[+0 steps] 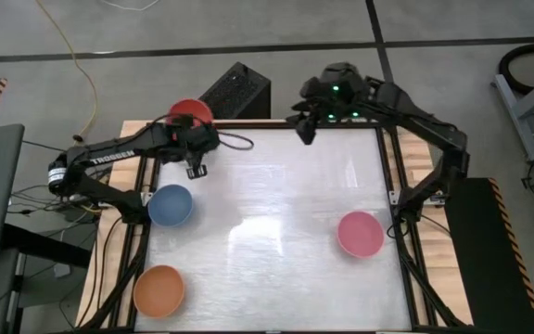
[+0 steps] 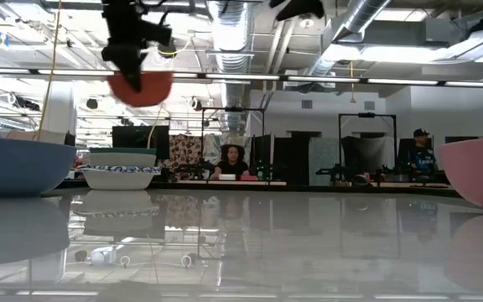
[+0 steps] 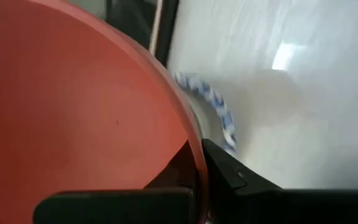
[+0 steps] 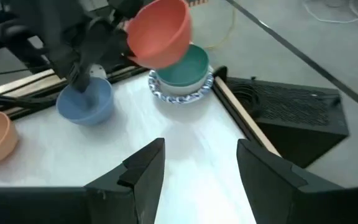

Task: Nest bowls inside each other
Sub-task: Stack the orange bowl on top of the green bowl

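Above the table's far left corner, my left gripper [image 3: 199, 163] is pinching the rim of the red bowl [image 4: 160, 32], one finger inside and one outside, and holding it tilted in the air. Directly beneath it a teal bowl [image 4: 185, 67] is sitting nested in a blue-and-white patterned bowl [image 4: 180, 94] on the table [image 1: 276, 204]. My right gripper [image 4: 201, 163] is hovering over the far edge near the middle, its jaws partly open and carrying nothing. Along the left side, the blue bowl [image 1: 170, 205] is resting just beside my left arm, and the orange bowl [image 1: 159, 289] is lying at the near left corner. Well apart from these, the pink bowl [image 1: 360, 233] is sitting alone toward the right side.
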Robot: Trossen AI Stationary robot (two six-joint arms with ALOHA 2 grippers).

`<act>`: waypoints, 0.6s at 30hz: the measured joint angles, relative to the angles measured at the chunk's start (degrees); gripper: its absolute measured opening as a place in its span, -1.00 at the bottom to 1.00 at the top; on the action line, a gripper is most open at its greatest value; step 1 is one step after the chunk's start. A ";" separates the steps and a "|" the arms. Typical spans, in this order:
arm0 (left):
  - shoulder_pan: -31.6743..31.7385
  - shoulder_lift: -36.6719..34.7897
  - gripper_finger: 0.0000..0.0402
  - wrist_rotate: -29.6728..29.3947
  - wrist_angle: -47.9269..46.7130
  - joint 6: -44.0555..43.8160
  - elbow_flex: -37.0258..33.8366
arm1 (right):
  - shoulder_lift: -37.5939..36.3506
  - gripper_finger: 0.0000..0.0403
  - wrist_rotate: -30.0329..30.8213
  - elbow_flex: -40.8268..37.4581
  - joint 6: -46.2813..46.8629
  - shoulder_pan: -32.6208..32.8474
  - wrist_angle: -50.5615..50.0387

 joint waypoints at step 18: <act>20.64 1.89 -1.00 14.79 3.50 -6.72 -0.02 | -2.38 0.08 4.70 0.00 -2.75 -0.05 -4.95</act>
